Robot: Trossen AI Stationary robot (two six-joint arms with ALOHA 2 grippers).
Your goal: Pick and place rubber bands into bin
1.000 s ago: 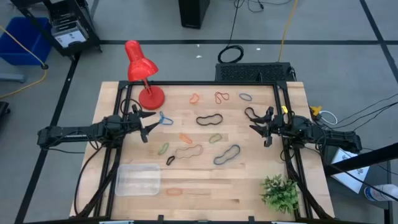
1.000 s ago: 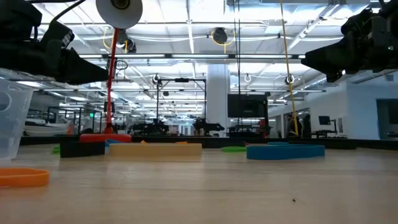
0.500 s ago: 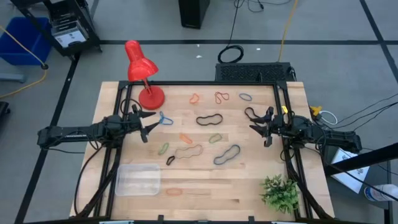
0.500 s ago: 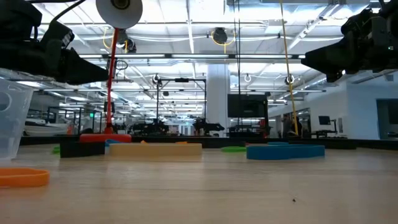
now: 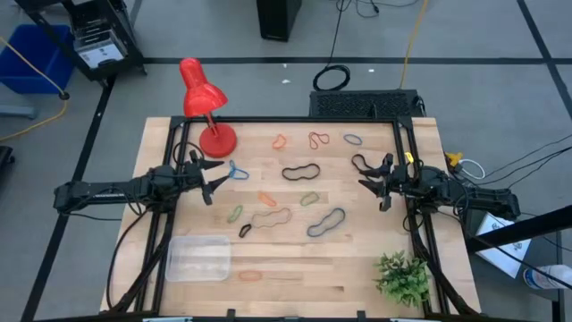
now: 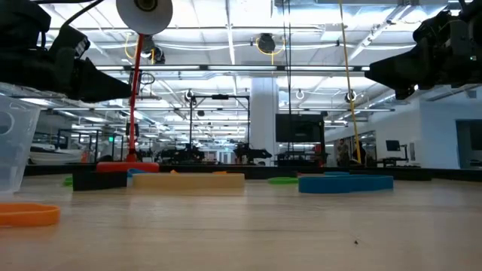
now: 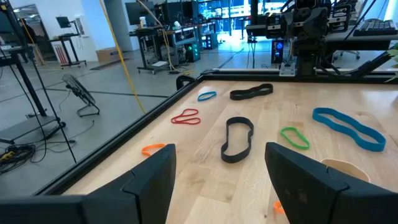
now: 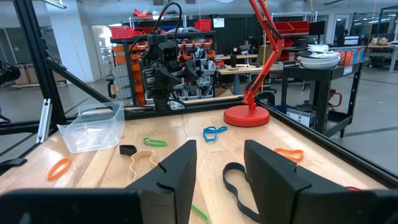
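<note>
**Stock on table: bands unsorted, bin unfilled**

Thin coloured rubber bands [image 5: 301,172]: scattered loose across wooden table [image 5: 357,268]. Small clear plastic bin [image 5: 198,258]: near left front corner, apparently holding nothing. Left end effector [image 5: 207,177]: fingers apart, clasping nothing. Right end effector [image 5: 374,185]: fingers apart, likewise. Task judged barely begun. Legible writing: none.

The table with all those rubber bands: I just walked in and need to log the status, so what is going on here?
Nothing is being handled. The left gripper hangs open above the table near the blue band, holding nothing. The right gripper is also open and empty, at the table's right side. The rubber bands, such as the black one, lie scattered on the wood, and the clear bin near the front left looks empty. A red lamp stands at the back.
</note>
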